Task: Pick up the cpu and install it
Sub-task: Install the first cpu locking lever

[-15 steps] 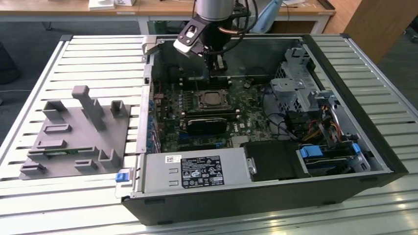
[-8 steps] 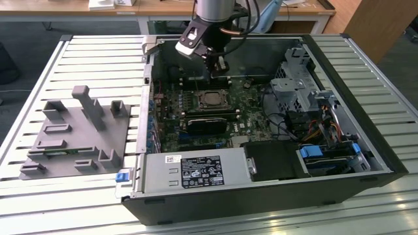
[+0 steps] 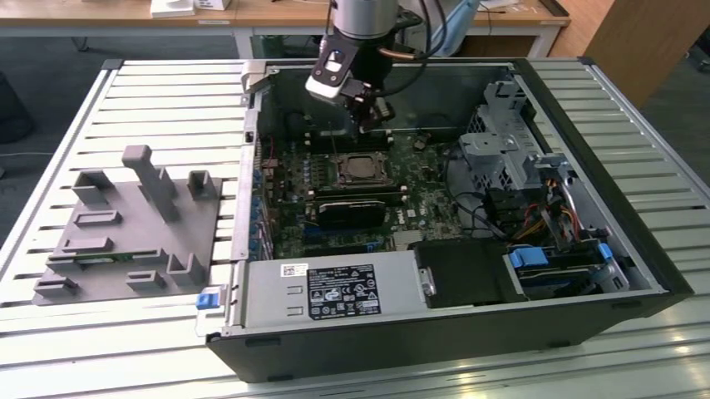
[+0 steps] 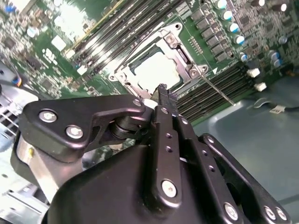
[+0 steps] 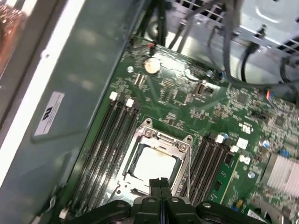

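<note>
The cpu (image 5: pixel 154 163) sits in its socket (image 5: pixel 183 148). It looks light, stiff and easily hurt; hold its edges. The gripper (image 5: pixel 159 182) hovers above, jaws together, empty.

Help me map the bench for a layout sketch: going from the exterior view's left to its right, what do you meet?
Grey tray → blue tab → cpu in its socket, with the hand above it → metal drive cage → blue latch.

Print marks the white label (image 3: pixel 342 293) on the power supply and another label (image 5: pixel 49 113) on the case wall, neither legible.
</note>
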Available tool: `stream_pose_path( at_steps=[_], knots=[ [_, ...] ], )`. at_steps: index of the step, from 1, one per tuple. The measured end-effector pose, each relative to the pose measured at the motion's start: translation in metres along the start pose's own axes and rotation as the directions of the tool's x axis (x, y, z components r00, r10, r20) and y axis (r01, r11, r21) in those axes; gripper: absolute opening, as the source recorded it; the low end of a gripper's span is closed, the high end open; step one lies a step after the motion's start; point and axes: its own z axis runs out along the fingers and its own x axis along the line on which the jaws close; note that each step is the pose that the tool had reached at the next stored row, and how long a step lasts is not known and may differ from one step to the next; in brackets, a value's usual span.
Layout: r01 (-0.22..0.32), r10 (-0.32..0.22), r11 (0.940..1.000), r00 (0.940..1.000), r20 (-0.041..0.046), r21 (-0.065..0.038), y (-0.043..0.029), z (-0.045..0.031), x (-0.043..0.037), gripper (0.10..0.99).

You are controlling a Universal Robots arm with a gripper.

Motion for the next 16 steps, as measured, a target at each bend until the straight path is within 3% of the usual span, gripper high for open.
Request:
stream_pose_path(
  at_steps=[5,10,16],
  knots=[
    [0.07,-0.07,0.9975,0.9975,-0.0026,-0.003,0.0,0.0001,0.0,0.106],
    [0.137,-0.137,0.9906,0.9906,-0.0048,-0.005,0.0,0.0002,0.0,0.106],
    [0.242,-0.242,0.9703,0.9703,-0.0079,-0.01,0.0,0.0005,0.0,0.106]
  ],
)
